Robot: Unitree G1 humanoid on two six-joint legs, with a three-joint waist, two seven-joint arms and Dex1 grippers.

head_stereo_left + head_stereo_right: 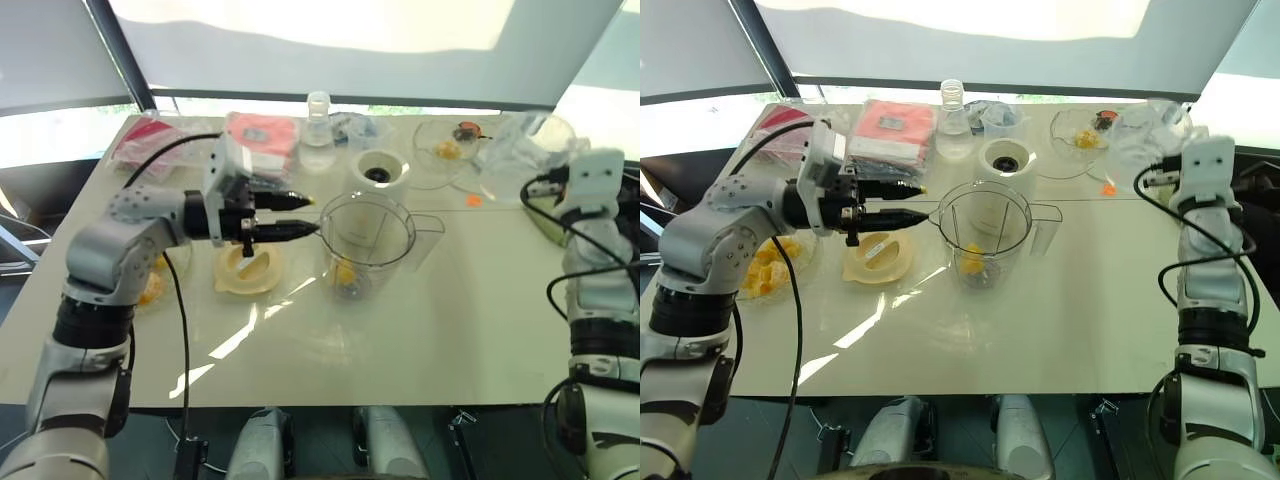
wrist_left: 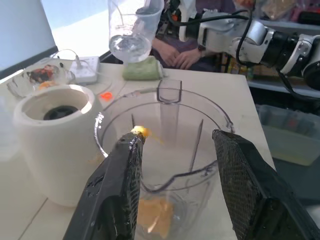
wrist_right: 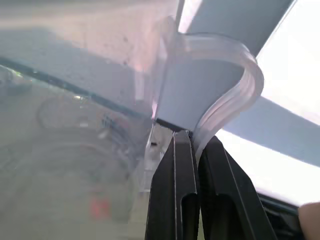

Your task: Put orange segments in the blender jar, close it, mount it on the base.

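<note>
The blender jar [image 1: 365,235] stands mid-table with its handle to the right. One orange segment [image 2: 152,215] lies at its bottom. More orange segments [image 1: 765,265] fill a clear bowl at the left edge. My left gripper [image 1: 313,214] is level at the jar's left rim, open, with a small orange bit stuck to one fingertip [image 2: 136,134]. The cream-white base [image 1: 378,175] stands just behind the jar. A flat cream lid [image 1: 247,270] lies left of the jar. My right gripper [image 3: 196,137] is raised at the far right, shut on the curved handle of a clear plastic jug [image 3: 225,65].
A clear flask [image 1: 318,130] and red packets [image 1: 262,135] sit at the back. A small glass dish with scraps [image 1: 445,148] is back right. A person's hands [image 2: 180,55] rest beyond the table's right side.
</note>
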